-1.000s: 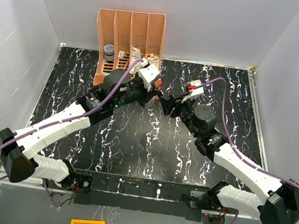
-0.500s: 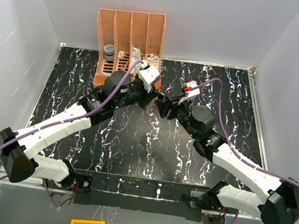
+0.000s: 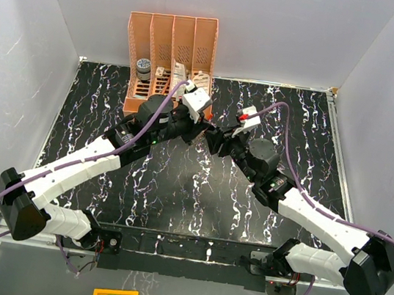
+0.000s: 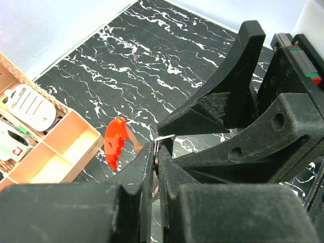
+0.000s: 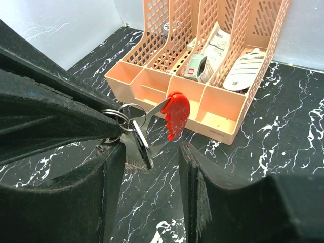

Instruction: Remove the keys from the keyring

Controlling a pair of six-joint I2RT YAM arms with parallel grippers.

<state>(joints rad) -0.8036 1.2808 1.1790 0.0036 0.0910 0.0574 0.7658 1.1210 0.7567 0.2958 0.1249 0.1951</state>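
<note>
My left gripper (image 4: 157, 152) is shut on the thin metal keyring (image 4: 163, 137) and holds it above the table. In the right wrist view the keyring (image 5: 120, 117) sticks out of the left gripper's black fingers (image 5: 45, 121), and the silvery keys (image 5: 135, 147) hang from it with the red part (image 5: 177, 114) pointing up and right. The red part also shows in the left wrist view (image 4: 115, 142). My right gripper (image 5: 149, 162) is open, with the keys between its fingers, close to its left finger. In the top view both grippers, left (image 3: 203, 128) and right (image 3: 215, 137), meet mid-table and hide the keys.
A peach slotted organizer (image 3: 171, 47) stands at the back of the black marbled table (image 3: 190, 191), just behind the grippers, and holds tags and small items. It shows close behind the keys in the right wrist view (image 5: 202, 76). White walls enclose the table.
My right gripper has moved left and a little back, closing up on the left gripper so the keys are now between its fingers. The left gripper has shifted only slightly.
</note>
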